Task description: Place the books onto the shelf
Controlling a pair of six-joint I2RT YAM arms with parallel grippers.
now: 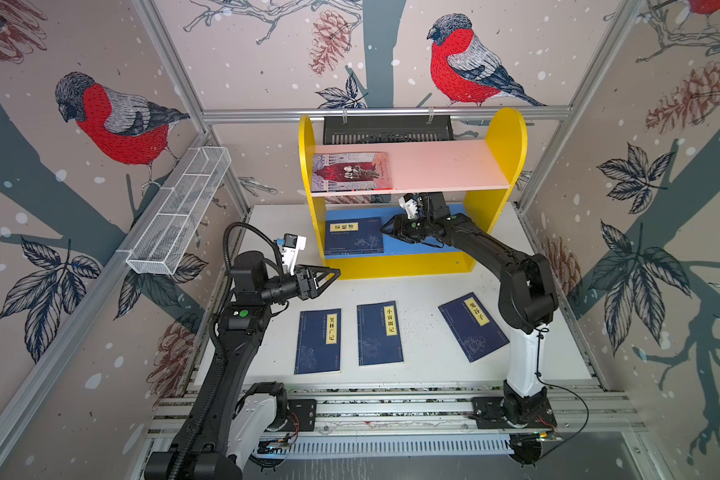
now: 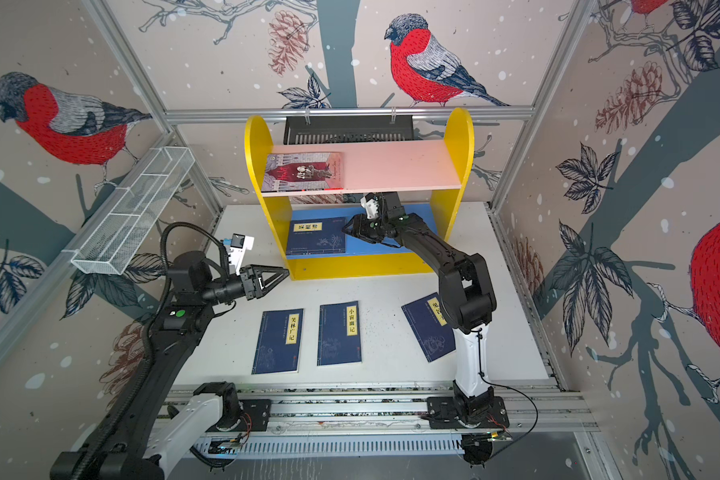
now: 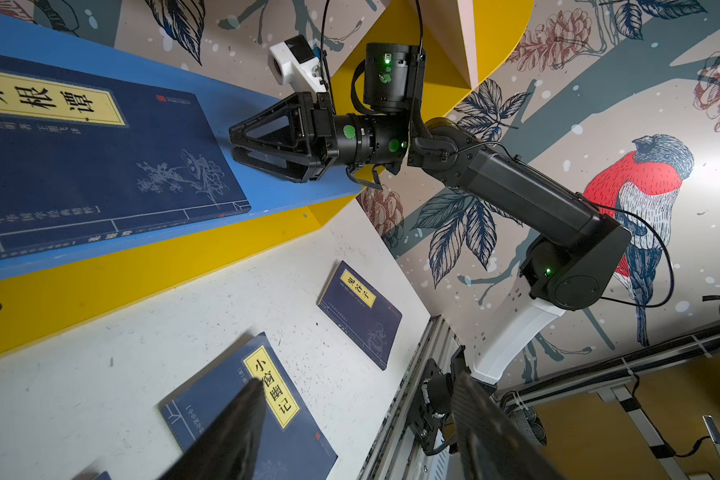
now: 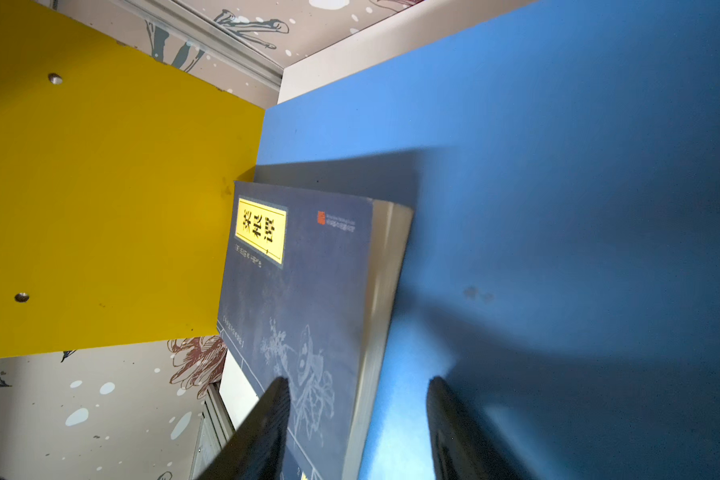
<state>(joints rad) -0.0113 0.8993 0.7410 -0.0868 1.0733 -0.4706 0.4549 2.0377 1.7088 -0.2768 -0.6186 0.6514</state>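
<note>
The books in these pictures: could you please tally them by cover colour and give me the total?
Navy blue books: 4
Grey-lilac illustrated book: 1
Total: 5

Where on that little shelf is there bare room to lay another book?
Pink upper board: bare from the illustrated book to the opposite yellow side panel. Blue lower board: mostly bare, a navy book at one end, the right gripper beside it.
</note>
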